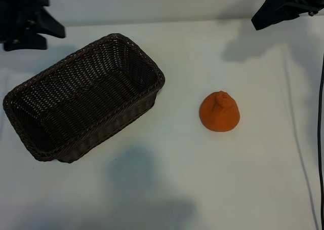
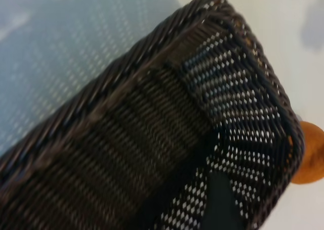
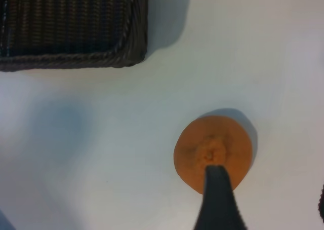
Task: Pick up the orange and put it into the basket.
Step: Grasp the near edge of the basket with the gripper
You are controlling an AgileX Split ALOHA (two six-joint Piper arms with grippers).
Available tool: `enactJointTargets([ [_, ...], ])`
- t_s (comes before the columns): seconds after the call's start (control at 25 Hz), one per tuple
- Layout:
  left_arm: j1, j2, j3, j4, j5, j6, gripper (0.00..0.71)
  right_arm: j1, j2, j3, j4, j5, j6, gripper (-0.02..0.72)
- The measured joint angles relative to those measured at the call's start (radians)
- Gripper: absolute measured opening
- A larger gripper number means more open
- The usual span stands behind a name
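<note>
From outside, your left gripper [image 1: 28, 20] and right gripper [image 1: 283, 7] hang at the far corners with jaws apart, holding nothing. The knobbed matte orange [image 1: 219, 111] sits on the white table [image 1: 212, 189], well apart from the dark woven basket [image 1: 126, 40]. Your left wrist camera fills with wicker weave [image 2: 152, 113]. Your right wrist camera shows one dark fingertip [image 3: 218, 202] overlapping the orange [image 3: 202, 144]; contact unclear.

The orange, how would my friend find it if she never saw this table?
Start at the big dark woven basket lying slantwise on the white table. Look to its right, across a bare gap, for the small orange sitting alone. It is the only bright, rounded thing there, with a bumpy knob on top.
</note>
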Motion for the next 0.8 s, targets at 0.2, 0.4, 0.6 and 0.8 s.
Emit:
enactJointTargets([
  [0.2,0.078,-0.087,0.0,0.042,0.13,-0.046,0.52,0.0,0.0,0.0,0.0,0.0,0.001,0.462],
  [0.4,0.125,-0.153,0.0,0.154,0.189,-0.121,0.52,0.0,0.0,0.0,0.0,0.0,0.001,0.462],
  [0.6,0.131,-0.166,0.0,0.25,0.189,-0.209,0.52,0.0,0.0,0.0,0.0,0.0,0.001,0.462],
  [0.8,0.131,-0.166,0.0,0.334,0.189,-0.287,0.52,0.0,0.0,0.0,0.0,0.0,0.001,0.462],
])
